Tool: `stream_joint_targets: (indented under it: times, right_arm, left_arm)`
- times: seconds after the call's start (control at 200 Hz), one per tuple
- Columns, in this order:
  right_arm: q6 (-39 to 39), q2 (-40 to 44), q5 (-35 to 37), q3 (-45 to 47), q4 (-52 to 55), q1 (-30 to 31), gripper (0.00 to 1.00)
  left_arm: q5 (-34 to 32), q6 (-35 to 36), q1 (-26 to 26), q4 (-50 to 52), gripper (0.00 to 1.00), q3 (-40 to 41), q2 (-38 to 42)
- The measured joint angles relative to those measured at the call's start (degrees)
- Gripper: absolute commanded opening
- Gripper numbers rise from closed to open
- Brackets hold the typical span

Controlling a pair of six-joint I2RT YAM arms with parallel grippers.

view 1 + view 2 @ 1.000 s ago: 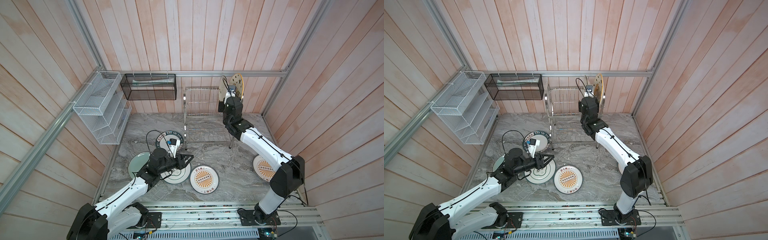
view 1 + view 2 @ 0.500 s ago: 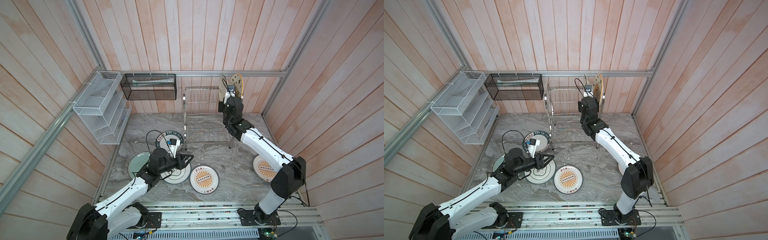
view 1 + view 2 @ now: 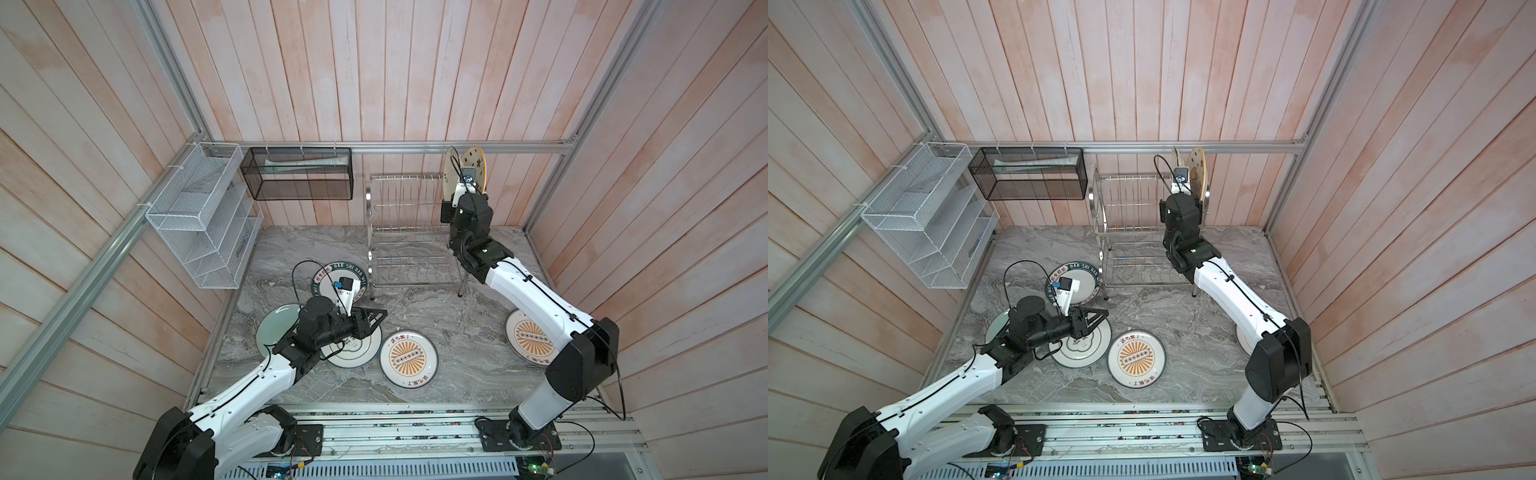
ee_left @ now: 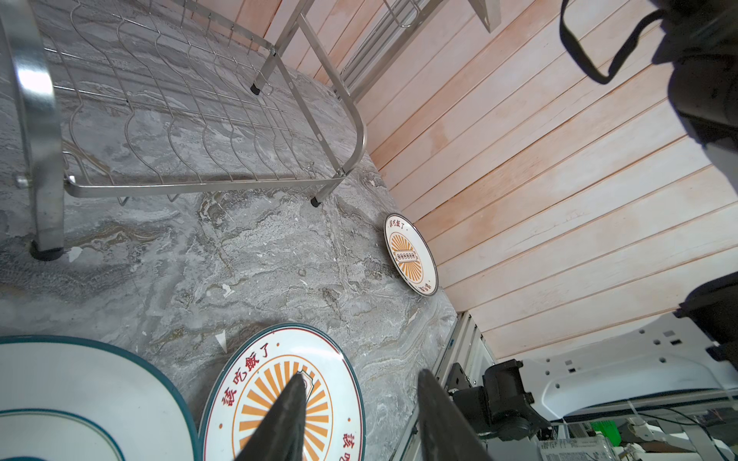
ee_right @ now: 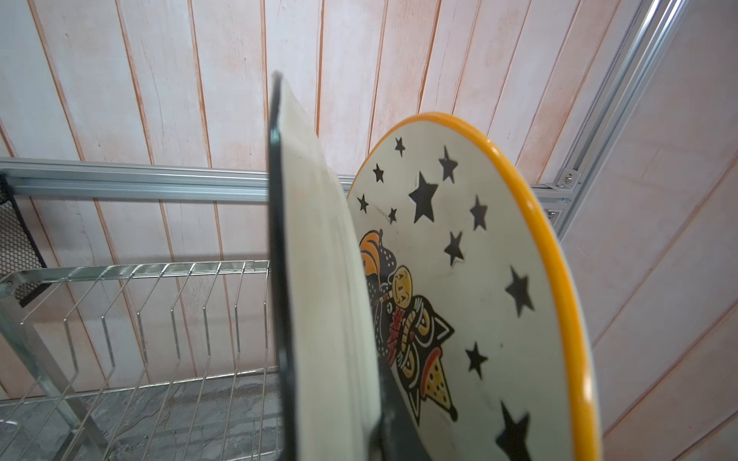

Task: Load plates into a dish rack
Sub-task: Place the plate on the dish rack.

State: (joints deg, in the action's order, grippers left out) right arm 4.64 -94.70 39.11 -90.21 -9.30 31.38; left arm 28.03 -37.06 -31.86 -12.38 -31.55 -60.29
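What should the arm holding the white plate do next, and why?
Probably ease the white plate straight down until it settles between the rods of the rack. The right gripper is shut on it, holding it upright beside the star plate standing at the rack's end. Its bottom edge is hidden, so I can't tell it's seated; letting go early might tip it.

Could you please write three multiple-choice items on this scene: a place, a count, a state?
1. The starred plate stands: A in the black basket; B in the white organizer; C upright at the dish rack's top tier.
2. Orange sunburst plates on the table: A one; B two; C four.
3. The right tool is: A shut on the cream plate; B open; C shut on a cup.
C, on edge at the tier's end; B, both lie flat; A, fingers pinch its rim.
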Motion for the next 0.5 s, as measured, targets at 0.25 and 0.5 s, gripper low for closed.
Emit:
stream_joint_targets:
  times: [0.25, 0.5]
  right_arm:
    - [-0.2, 0.0, 0.1, 1.6, 0.0, 0.0, 0.00]
    - [-1.0, 0.1, 0.1, 2.4, 0.3, 0.0, 0.00]
  left_arm:
    - [0.0, 0.0, 0.0, 0.0, 0.47, 0.0, 0.0]
    - [0.0, 0.0, 0.0, 0.0, 0.47, 0.1, 0.0]
